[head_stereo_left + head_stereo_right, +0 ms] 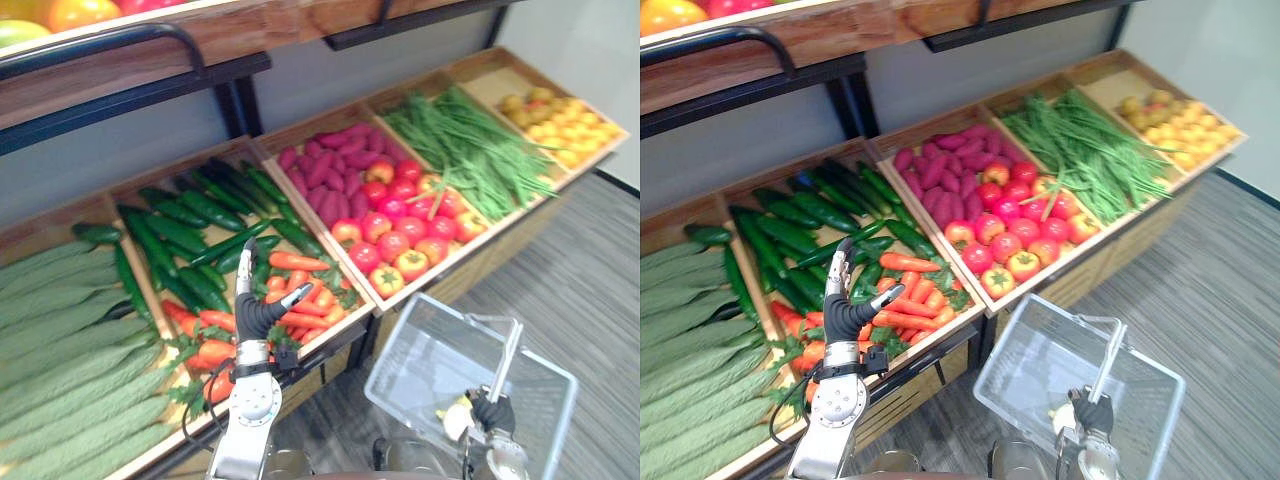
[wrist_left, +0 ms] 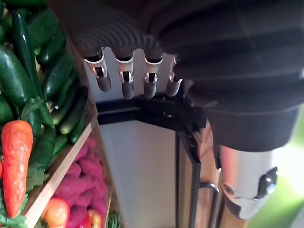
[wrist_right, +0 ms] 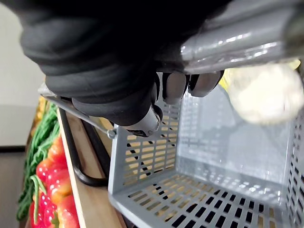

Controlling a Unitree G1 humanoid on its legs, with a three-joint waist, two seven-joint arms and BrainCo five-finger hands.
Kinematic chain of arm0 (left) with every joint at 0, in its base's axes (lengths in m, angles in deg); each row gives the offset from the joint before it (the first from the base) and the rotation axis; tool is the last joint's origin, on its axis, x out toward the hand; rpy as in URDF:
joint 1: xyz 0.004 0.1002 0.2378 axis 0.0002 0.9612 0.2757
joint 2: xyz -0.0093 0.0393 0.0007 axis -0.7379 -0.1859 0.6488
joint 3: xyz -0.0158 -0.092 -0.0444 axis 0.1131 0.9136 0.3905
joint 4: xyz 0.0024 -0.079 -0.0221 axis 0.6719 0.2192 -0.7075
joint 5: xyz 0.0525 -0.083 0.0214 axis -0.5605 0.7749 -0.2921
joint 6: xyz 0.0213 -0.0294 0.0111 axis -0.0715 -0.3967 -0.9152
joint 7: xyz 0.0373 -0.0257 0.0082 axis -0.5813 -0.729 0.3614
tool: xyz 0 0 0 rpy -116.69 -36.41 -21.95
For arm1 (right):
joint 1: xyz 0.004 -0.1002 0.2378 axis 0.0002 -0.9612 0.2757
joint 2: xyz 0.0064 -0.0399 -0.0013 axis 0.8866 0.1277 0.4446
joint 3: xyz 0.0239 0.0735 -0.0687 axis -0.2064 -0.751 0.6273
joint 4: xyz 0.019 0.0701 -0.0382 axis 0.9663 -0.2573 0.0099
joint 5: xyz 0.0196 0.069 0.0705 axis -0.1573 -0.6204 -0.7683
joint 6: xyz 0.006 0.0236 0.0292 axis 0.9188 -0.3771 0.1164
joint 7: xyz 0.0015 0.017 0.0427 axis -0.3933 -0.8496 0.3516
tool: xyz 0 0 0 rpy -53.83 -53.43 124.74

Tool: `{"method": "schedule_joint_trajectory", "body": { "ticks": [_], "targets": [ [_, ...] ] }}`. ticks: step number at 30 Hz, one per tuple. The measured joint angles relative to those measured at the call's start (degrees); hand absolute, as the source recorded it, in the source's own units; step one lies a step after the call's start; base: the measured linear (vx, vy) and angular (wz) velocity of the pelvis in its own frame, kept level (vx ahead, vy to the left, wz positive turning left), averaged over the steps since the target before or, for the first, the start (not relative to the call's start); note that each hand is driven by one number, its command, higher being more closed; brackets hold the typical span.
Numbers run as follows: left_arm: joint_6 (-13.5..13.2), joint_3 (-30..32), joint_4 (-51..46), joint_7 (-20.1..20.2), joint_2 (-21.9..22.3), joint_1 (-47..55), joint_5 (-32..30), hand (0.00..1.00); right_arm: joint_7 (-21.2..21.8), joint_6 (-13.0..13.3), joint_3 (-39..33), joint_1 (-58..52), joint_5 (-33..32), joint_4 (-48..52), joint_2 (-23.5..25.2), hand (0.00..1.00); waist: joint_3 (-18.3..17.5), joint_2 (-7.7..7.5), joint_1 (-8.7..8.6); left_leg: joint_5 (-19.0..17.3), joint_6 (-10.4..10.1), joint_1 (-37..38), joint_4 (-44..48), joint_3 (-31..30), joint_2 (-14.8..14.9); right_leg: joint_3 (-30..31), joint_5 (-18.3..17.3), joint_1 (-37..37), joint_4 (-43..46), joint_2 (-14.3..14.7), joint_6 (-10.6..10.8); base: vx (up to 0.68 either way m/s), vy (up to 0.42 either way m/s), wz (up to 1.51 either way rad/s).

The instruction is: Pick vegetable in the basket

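My left hand hovers open over the carrots in the slanted wooden bin, its fingers straight and holding nothing; its fingers show bare in the left wrist view, with a carrot below them. Low on the right, my right hand is shut on the grey handle of the grey plastic basket. Its fingers curl round the handle bar above the slotted basket wall. A pale round thing sits beside that hand; I cannot tell what it is.
The display holds dark cucumbers, ridged green gourds, purple sweet potatoes, tomatoes, green beans and yellow fruit. A black rail and an upper shelf run overhead. Grey floor lies at right.
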Motion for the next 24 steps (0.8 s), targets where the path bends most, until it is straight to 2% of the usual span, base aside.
{"method": "schedule_joint_trajectory", "body": {
  "ticks": [2,3,4,6,7,9,13,15,18,24],
  "targets": [
    [0.01,0.35,0.03,0.02,-0.19,-0.06,0.0,0.0,0.09,0.08,-1.8,-0.61,-0.99,-0.55,-0.15,1.0,-0.12,-1.0,-0.12,1.77,2.19,-0.23,-0.15,12.17,2.7,-2.72,0.24,0.97,-1.62,-1.35,-0.36,-0.01,-0.05,0.75],
    [0.0,0.38,0.08,0.06,-0.42,-0.15,-0.02,0.0,0.13,0.25,-2.29,-0.5,-1.23,-1.31,0.0,1.0,-0.26,-1.19,-0.13,2.4,2.54,-0.33,-0.55,13.99,2.69,-2.98,0.29,1.08,-2.09,-1.71,-0.39,-0.05,0.008,0.57],
    [0.01,0.44,0.84,0.13,-1.56,-0.54,-0.02,0.0,0.37,1.11,-3.43,0.24,-1.8,-4.7,-0.09,1.0,-0.61,-1.79,-0.22,3.42,1.71,-0.32,-2.62,14.73,2.13,-3.44,0.94,1.15,-3.43,-2.05,-0.07,-0.08,0.03,0.36],
    [0.03,0.67,3.15,1.02,-4.45,-1.66,-0.35,0.0,0.7,1.18,-4.21,2.35,-2.54,-9.64,0.06,1.0,-1.23,-2.98,-0.18,5.44,0.76,-0.18,-6.3,13.64,0.51,-3.15,2.38,1.2,-5.68,-2.03,0.19,-0.09,0.027,0.31],
    [0.34,1.24,5.89,1.85,-6.71,-2.78,-1.18,0.0,1.58,1.19,-4.37,3.07,-2.99,-11.58,0.11,1.0,-1.38,-3.53,-0.68,7.53,0.34,0.7,-9.53,12.95,-0.96,-2.1,3.66,2.01,-7.58,-2.41,0.21,-0.07,0.023,0.3],
    [1.15,1.62,7.9,2.67,-8.25,-3.63,-2.88,0.0,2.38,1.19,-4.45,3.04,-3.0,-12.46,0.1,1.0,-1.53,-3.83,-1.45,9.58,0.3,1.95,-13.07,12.56,-2.5,-0.45,4.57,2.75,-9.25,-3.0,0.61,-0.05,0.061,0.25],
    [1.35,1.82,11.19,4.13,-11.96,-7.1,-6.99,0.0,4.36,1.18,-4.93,3.67,-2.88,-13.63,-0.55,1.0,-1.64,-3.87,-1.85,12.65,0.0,3.77,-19.22,12.86,-4.12,0.61,6.28,2.85,-11.73,-3.54,0.67,-0.05,0.039,0.02],
    [2.05,1.62,15.54,5.22,-14.63,-10.41,-10.63,0.0,5.45,1.18,-4.9,4.77,-2.35,-13.71,-0.67,1.0,-1.63,-3.84,-3.09,15.48,-0.3,5.42,-23.25,13.1,-4.78,0.58,6.74,2.79,-12.3,-3.59,0.55,-0.04,-0.002,-0.02],
    [2.88,1.19,21.87,7.19,-18.0,-13.58,-15.46,0.0,6.8,1.17,-4.4,5.98,-0.71,-13.81,-0.67,1.0,-1.6,-3.76,-4.86,17.67,-0.55,6.77,-27.01,13.44,-5.14,0.66,7.02,2.39,-12.64,-3.35,0.53,-0.02,-0.018,-0.05],
    [4.64,-2.07,28.08,8.97,-21.54,-19.81,-25.04,0.0,7.93,1.17,-4.42,7.21,-0.62,-12.78,-1.28,1.0,0.58,-3.53,-5.28,19.4,-0.5,5.39,-29.64,15.33,-5.34,2.44,8.45,-0.83,-13.39,-2.83,0.68,-0.01,0.004,-0.16]
  ]
}}
